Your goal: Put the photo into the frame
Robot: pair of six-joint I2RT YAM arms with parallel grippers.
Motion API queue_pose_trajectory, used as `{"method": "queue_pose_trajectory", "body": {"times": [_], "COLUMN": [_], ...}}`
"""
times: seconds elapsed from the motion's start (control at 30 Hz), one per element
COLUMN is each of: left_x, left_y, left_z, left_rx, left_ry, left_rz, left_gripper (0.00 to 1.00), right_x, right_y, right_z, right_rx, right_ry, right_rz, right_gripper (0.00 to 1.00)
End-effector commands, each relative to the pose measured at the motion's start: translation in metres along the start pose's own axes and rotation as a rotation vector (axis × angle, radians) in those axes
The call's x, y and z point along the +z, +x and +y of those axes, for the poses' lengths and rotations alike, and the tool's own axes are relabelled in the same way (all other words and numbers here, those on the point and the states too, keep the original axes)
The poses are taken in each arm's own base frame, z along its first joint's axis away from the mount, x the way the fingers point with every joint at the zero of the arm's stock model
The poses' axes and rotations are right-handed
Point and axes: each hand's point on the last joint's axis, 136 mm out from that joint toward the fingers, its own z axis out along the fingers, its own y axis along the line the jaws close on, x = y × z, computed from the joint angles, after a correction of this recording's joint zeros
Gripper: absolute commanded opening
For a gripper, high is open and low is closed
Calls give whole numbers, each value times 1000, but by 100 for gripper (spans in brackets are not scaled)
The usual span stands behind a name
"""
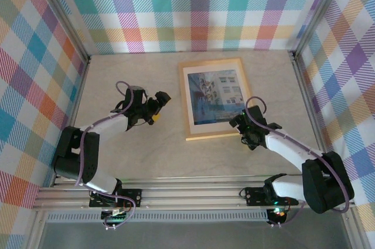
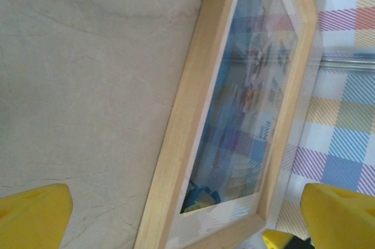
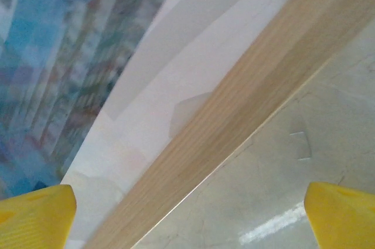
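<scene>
The right gripper (image 1: 240, 121) stood open, its yellow fingertips (image 3: 36, 214) spread wide and holding nothing. Directly under it lay the near right corner of the frame (image 1: 214, 135): a flat rail of pale golden wood with straight grain, running slantwise between the two fingertips in the wrist view. Just past that rail, on the hand's inner side, came a smooth white mat (image 3: 193, 73). Beyond the mat was the photo (image 1: 214, 94), a rectangular print of blue buildings and sky, lying inside the frame under the clear pane.

The left gripper (image 1: 159, 108) was open too, with nothing between its yellow fingertips (image 2: 34, 215). It pointed toward the frame, which lay apart from it on its right. From that wrist the glossy pane mirrored coloured checks over the print.

The frame lay flat on the table (image 1: 146, 155), a pale, faintly veined, stone-look surface. Farther out, walls (image 1: 199, 3) in pastel plaid cloth closed in three sides.
</scene>
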Motion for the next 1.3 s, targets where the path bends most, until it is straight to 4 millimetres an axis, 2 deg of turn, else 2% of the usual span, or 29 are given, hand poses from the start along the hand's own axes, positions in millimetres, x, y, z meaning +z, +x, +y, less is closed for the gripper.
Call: {"method": "queue_pose_trajectory", "body": {"times": [0.0, 0.17, 0.3, 0.4, 0.47, 0.6, 0.73, 0.93, 1.07, 1.27], "left_x": [8, 14, 16, 14, 11, 4, -4, -8, -5, -3], "left_y": [0, 6, 9, 10, 8, 4, 0, -9, -12, -16], "left_z": [-9, 3, 11, 13, 15, 17, 18, 18, 18, 17], "left_rx": [25, 34, 48, 63, 79, 119, 162, 170, 167, 161], "left_ry": [18, -22, -52, -72, -95, -143, -192, -226, -230, -232], "left_rz": [4, 39, 60, 65, 56, 34, 22, 13, 9, 1], "left_gripper": [100, 100, 100, 100, 100, 100, 100, 100, 100, 100], "right_x": [-22, -38, -38, -29, -15, 7, 24, 47, 64, 90], "right_y": [-7, -30, -49, -64, -77, -105, -137, -174, -182, -185], "right_z": [10, 38, 74, 88, 96, 107, 112, 100, 97, 89], "right_rx": [-200, -393, -655, -803, -893, -950, -938, -895, -911, -900], "right_ry": [22, -4, -15, 16, 24, -4, -30, -56, -70, -36], "right_rz": [-18, -95, -103, -85, -75, -60, -42, 40, 61, 118], "right_gripper": [99, 99, 99, 99, 99, 99, 98, 77, 69, 67]}}
